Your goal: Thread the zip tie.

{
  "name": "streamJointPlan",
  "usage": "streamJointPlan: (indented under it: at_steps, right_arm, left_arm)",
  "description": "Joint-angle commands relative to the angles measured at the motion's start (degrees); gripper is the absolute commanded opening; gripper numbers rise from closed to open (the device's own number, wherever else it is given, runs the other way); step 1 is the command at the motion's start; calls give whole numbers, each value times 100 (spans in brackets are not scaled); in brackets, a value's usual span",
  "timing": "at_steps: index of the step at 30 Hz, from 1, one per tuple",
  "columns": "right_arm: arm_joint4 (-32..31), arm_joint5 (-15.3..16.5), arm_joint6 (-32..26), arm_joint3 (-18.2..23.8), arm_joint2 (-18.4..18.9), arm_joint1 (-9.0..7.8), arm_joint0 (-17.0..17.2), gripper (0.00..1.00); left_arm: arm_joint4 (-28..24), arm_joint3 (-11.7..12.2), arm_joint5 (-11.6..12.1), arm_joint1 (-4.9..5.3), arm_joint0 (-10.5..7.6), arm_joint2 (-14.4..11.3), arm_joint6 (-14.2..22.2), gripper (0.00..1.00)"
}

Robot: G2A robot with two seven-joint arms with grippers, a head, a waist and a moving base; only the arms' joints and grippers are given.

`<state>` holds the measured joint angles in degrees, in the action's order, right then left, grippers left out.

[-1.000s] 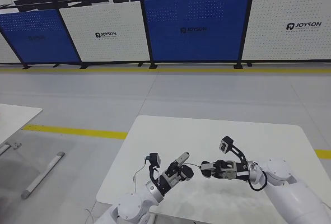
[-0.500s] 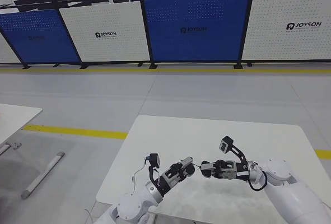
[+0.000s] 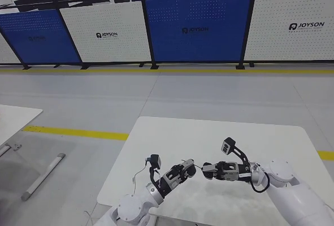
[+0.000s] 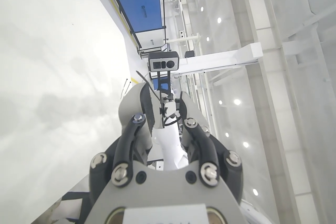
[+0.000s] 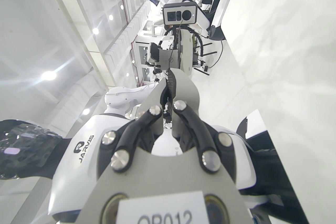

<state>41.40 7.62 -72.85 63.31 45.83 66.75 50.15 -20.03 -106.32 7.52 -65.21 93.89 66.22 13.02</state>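
A thin black zip tie (image 3: 198, 167) spans the small gap between my two grippers above the white table (image 3: 240, 135). My right gripper (image 3: 207, 169) is shut on one end, and in the right wrist view the strip (image 5: 172, 57) runs out from its pinched fingertips (image 5: 168, 76) toward the left arm. My left gripper (image 3: 186, 168) faces it from the left. In the left wrist view its fingers (image 4: 161, 93) stand apart, and the zip tie's end (image 4: 148, 86) lies slanted across the dark pad of one finger (image 4: 145, 104).
Two thin black strips (image 4: 126, 86) lie on the table beyond the left gripper. A second white table (image 3: 8, 121) stands off to the left across the floor. Blue and white panels (image 3: 195, 31) line the back.
The left gripper has stayed nearly in place while its fingers closed partway. The right gripper has held still with the zip tie.
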Motion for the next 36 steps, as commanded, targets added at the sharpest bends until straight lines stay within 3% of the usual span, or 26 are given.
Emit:
streamJointPlan:
  at_steps: [1, 9, 13, 19, 25, 36]
  right_arm:
    - [0, 0, 0, 0, 0, 0, 0, 0]
    - [0, 0, 0, 0, 0, 0, 0, 0]
    - [0, 0, 0, 0, 0, 0, 0, 0]
    - [0, 0, 0, 0, 0, 0, 0, 0]
    - [0, 0, 0, 0, 0, 0, 0, 0]
    - [0, 0, 0, 0, 0, 0, 0, 0]
  left_arm:
    - [12, 17, -24, -5, -21, -20, -12, 20]
    - [-64, 88, -74, -23, -91, -60, -17, 15]
    - [-58, 99, -63, -25, -92, -60, -4, 5]
    - [-18, 81, -18, -18, -46, -57, 94, 20]
    - [-42, 75, -23, -14, -32, -31, 133, 9]
    - [-55, 109, -27, -26, -81, -63, 120, 0]
